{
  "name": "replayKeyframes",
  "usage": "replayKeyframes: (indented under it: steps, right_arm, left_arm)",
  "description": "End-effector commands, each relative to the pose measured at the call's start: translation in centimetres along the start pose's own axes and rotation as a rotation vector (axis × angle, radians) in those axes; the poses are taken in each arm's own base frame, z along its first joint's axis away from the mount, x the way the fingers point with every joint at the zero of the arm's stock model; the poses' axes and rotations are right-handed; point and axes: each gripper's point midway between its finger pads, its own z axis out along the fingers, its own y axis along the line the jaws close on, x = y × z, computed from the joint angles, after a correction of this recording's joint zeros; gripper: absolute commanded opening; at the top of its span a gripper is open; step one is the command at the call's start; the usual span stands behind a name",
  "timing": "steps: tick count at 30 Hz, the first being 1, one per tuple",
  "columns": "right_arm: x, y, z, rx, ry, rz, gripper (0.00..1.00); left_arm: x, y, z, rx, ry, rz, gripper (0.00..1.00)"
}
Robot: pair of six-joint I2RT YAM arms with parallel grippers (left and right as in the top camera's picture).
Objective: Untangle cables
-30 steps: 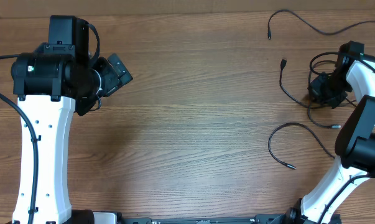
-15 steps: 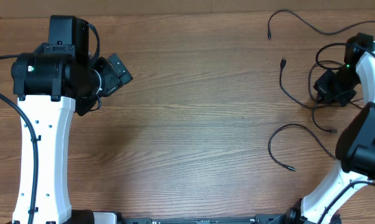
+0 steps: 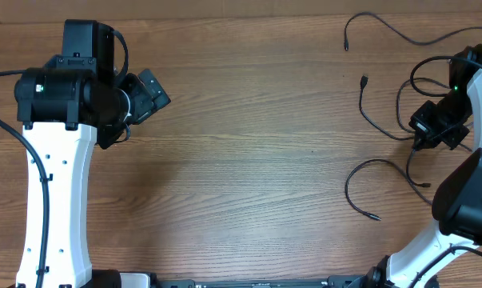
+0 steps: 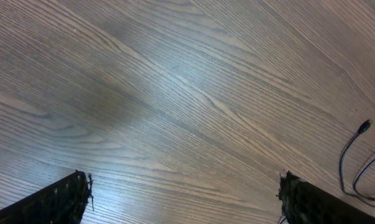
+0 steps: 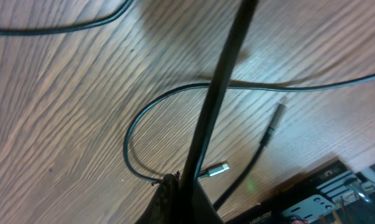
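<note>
A: What's on the table (image 3: 256,160)?
B: At upper left, the left gripper (image 4: 184,204) is spread wide and holds nothing.
A: And on the right?
B: The right gripper (image 5: 178,188) is pinched tight on one strand of the cables (image 5: 216,93). The rest lie loose along the right edge.

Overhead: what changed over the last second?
The right gripper, shut on a cable, moved right and slightly back toward its base, dragging that strand along. A trailing end slid toward the base too. Nothing was taken hold of or let go. The left gripper stayed open and still. The far cable and the looped cable kept their places.
</note>
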Motion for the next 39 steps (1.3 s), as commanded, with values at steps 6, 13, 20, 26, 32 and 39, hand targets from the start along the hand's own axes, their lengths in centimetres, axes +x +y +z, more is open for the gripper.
replayKeyframes:
  steps: [6,13,20,26,32,39]
  right_arm:
    - [1.7,-3.2,-3.1,0.021,-0.182,0.135,0.04]
    - [2.9,-3.7,-1.5,-0.005,-0.194,0.234,0.04]
    - [2.2,-2.8,3.9,-0.043,-0.175,0.303,0.04]
    - [2.4,-1.6,8.2,-0.113,-0.148,0.304,0.1]
    - [3.5,-1.5,11.4,-0.135,-0.114,0.301,0.18]
    - [2.6,-1.2,10.3,-0.153,-0.137,0.28,0.94]
  left_arm:
    - [-0.3,-0.1,-1.1,0.013,-0.038,0.023,0.99]
    - [-0.3,-0.1,-1.1,0.013,-0.037,0.023,0.99]
    - [-0.3,-0.1,-1.1,0.013,-0.037,0.023,1.0]
    - [-0.3,-0.1,-1.1,0.013,-0.037,0.023,1.0]
    - [-0.3,-0.1,-1.1,0.013,-0.038,0.023,1.0]
    - [-0.3,-0.1,-1.1,0.013,-0.038,0.023,1.0]
